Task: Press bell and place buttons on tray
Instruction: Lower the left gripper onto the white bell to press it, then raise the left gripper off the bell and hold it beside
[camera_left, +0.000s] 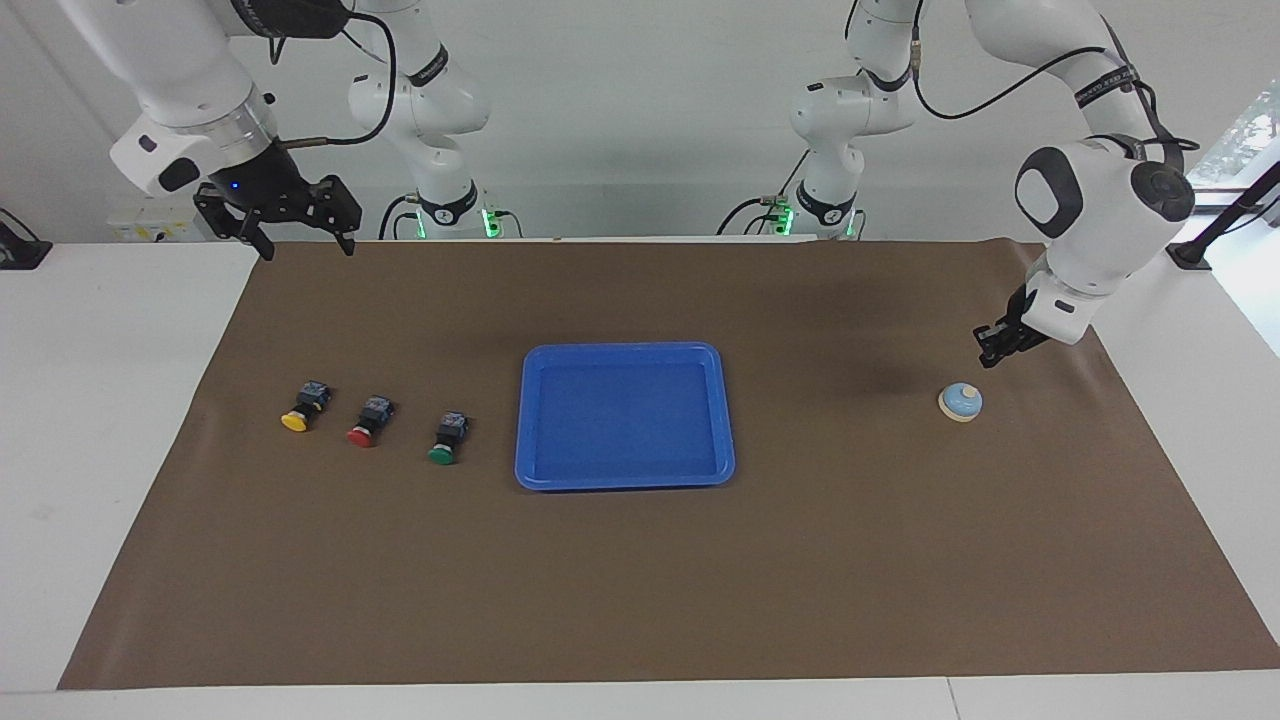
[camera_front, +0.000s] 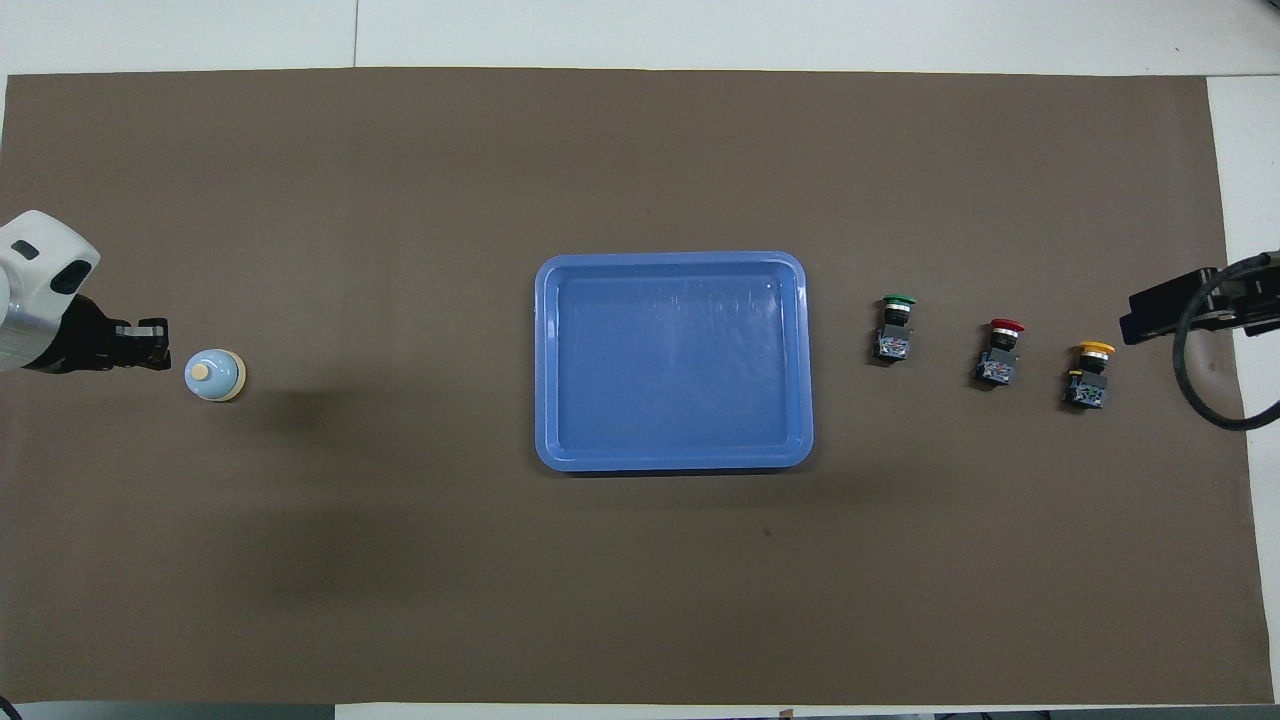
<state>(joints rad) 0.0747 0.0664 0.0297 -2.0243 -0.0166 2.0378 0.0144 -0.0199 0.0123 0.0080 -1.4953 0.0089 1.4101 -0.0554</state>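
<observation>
Facing view alone shows the closed left claw (camera_left: 985, 358) above the bell (camera_left: 960, 402), apart

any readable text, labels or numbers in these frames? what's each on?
None readable.
Black band on the left arm's white forearm: white lettering, too small to read.
Round black collars at both arm bases: a white mark, illegible.
Bright-blue plastic tray, light-blue dome bell, three black push-buttons: no markings visible.

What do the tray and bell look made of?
Tray: likely molded plastic, glossy; uniform bright blue, rounded corners, faint sheen on the floor.
Bell: smooth light-blue dome with cream knob and base rim; painted metal or plastic, cannot tell which.
</observation>
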